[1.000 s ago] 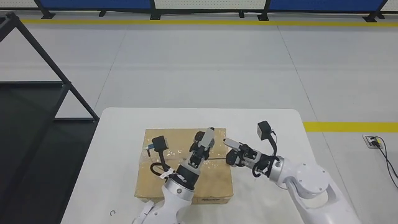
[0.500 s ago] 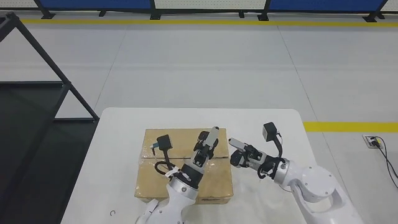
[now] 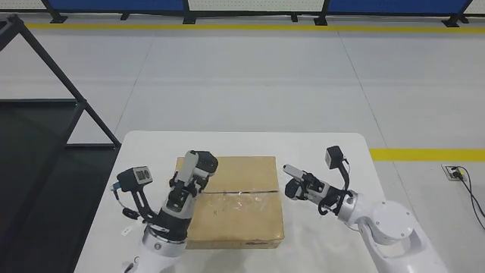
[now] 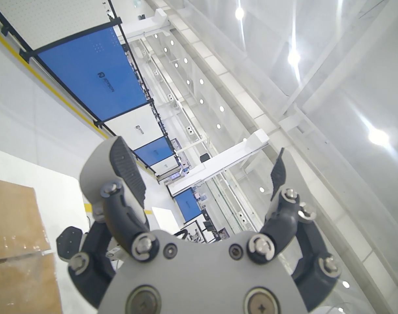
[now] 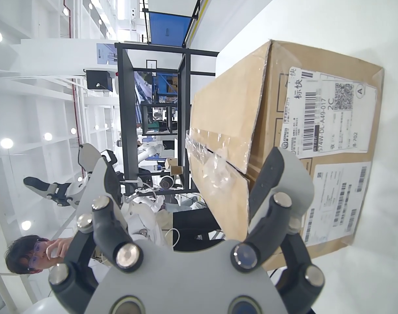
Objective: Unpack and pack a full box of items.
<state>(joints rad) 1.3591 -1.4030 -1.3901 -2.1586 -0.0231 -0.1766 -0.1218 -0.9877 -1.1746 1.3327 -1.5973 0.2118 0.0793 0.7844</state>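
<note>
A closed cardboard box (image 3: pixel 241 214) lies mid-table, with clear tape (image 3: pixel 242 192) along its top seam and shipping labels (image 5: pixel 329 115) on one side. My left gripper (image 3: pixel 198 164) hovers over the box's back left corner. It is open and holds nothing, and its fingers (image 4: pixel 128 168) point up at the ceiling with a corner of the box (image 4: pixel 12 217) beside it. My right gripper (image 3: pixel 292 183) is open and empty, just off the box's right edge at the seam. One of its fingers (image 5: pixel 277 178) shows in front of the taped flap end (image 5: pixel 215 165).
The white table (image 3: pixel 318 152) has bare surface behind and to the right of the box. A black metal rack (image 3: pixel 45 121) stands beyond the table's left edge. A small dark scrap (image 3: pixel 125 231) lies near the front left.
My left arm swung from over the box's middle seam to its left side, gripper now at the back left corner. The right gripper drew slightly back to the right of the box.
</note>
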